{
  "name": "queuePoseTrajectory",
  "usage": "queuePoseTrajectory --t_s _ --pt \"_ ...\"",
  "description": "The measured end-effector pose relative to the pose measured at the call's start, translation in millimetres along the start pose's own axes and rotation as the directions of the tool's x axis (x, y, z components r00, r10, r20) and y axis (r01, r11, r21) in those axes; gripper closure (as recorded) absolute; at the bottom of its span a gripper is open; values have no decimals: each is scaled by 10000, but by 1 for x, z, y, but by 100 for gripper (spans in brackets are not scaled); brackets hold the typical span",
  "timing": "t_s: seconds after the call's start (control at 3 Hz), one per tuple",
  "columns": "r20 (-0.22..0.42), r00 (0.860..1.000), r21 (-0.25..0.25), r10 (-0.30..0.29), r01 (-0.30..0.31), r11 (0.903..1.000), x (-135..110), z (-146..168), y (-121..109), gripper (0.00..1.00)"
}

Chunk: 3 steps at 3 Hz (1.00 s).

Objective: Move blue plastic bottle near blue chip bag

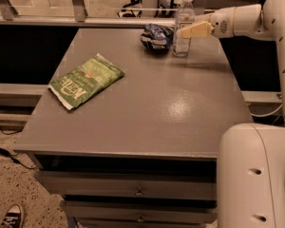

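Broadly, most of the view is being filled by a grey table (147,113), with drawers (133,190) being shown beneath its front edge. At the lower right the scene is being crowded by the rounded white robot body (254,175), and from the right edge a white arm (247,20) is being held out over the table's far right corner. On the left half of the tabletop a flat green chip bag (85,80) is being shown lying at an angle, well apart from everything else. At the far edge, right of centre, the blue plastic bottle (182,45) is being seen standing upright on the table, its white cap uppermost. Just beside it on the left, the blue chip bag (156,36) is being seen resting crumpled on the surface, shorter than the bottle; whether the two are in contact cannot be told. The gripper (185,31) is being held level at the bottle's mid-height, reaching in from the right so that its tan tip is being laid across the bottle's front. Whether the gripper is being clamped on the bottle or held loose around it cannot be told. At the bottom left corner, on the speckled floor (19,175), a dark shoe (8,216) with white laces is being partly shown
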<state>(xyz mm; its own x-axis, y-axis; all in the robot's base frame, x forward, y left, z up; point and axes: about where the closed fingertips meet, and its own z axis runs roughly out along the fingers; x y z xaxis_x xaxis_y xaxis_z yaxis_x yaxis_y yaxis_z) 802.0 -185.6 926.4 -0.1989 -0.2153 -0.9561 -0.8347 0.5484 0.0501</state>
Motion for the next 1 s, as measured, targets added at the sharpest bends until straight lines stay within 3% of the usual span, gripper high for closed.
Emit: queuePoseTrajectory --t_s 0.33,0.67,1.0 --pt "107 9998 -123 -149 151 9998 -2 -15 5 0" --pt "406 9984 99 -399 395 9992 -7 -70 12 0" --pt "770 9914 403 -1062 1033 9938 -33 -128 45 0"
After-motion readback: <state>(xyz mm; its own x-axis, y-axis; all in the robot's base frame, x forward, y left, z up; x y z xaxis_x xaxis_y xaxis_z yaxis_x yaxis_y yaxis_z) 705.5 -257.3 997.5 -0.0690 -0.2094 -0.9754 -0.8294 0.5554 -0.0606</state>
